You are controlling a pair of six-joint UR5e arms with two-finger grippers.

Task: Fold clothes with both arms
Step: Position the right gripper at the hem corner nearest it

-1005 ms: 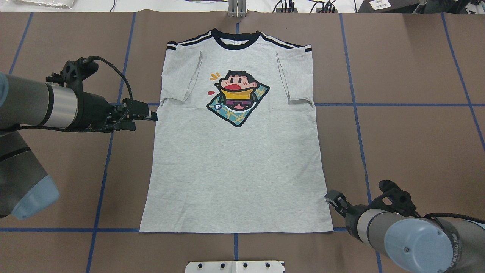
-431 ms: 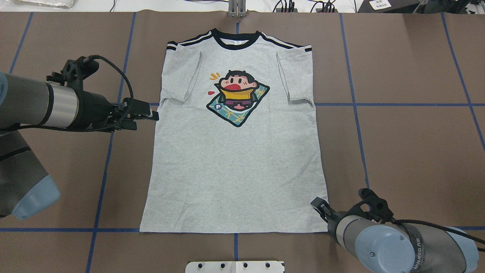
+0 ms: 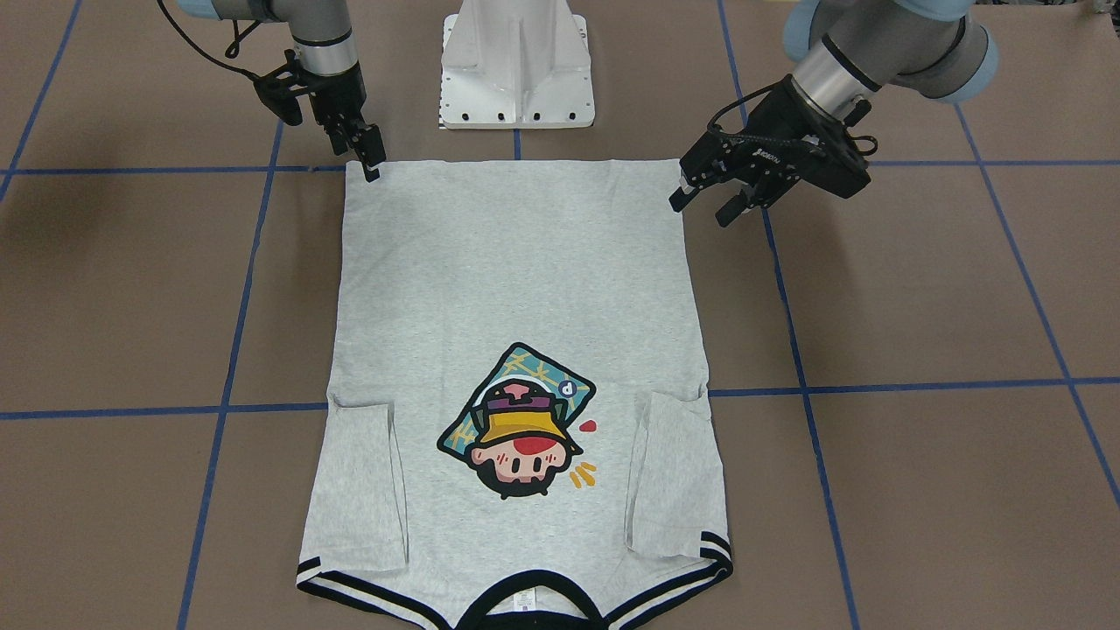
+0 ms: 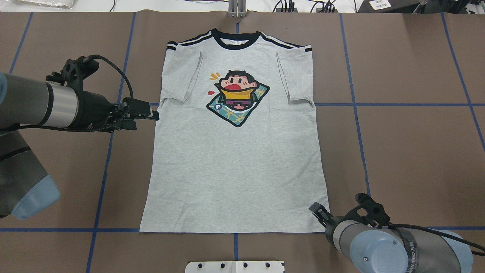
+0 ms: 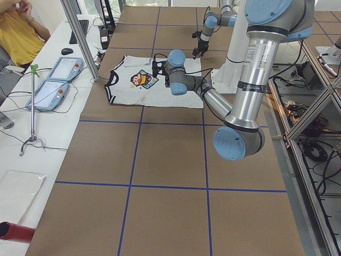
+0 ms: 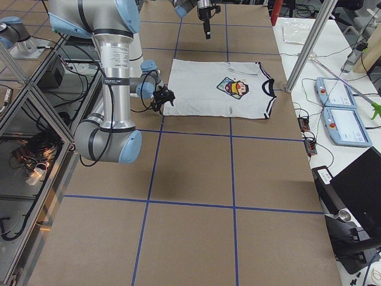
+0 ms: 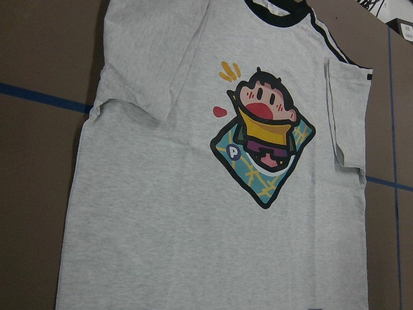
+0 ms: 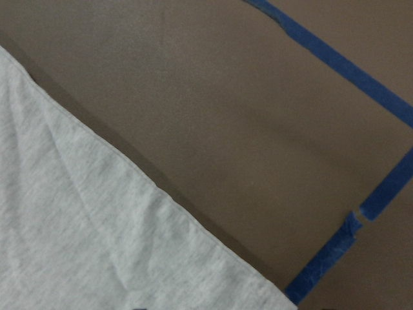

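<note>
T-shirt [image 4: 235, 163] lies with hem corner at right gripper [image 3: 371, 163], left gripper [image 3: 700, 212] alongside

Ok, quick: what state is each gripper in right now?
Left gripper: open, holding nothing.
Right gripper: open, holding nothing; its tips are at the shirt hem corner.

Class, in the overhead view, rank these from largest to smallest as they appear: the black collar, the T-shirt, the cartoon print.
1. T-shirt
2. cartoon print
3. black collar, only a thin band
All three lie flat together, so nearness to the camera does not skew the order.
</note>
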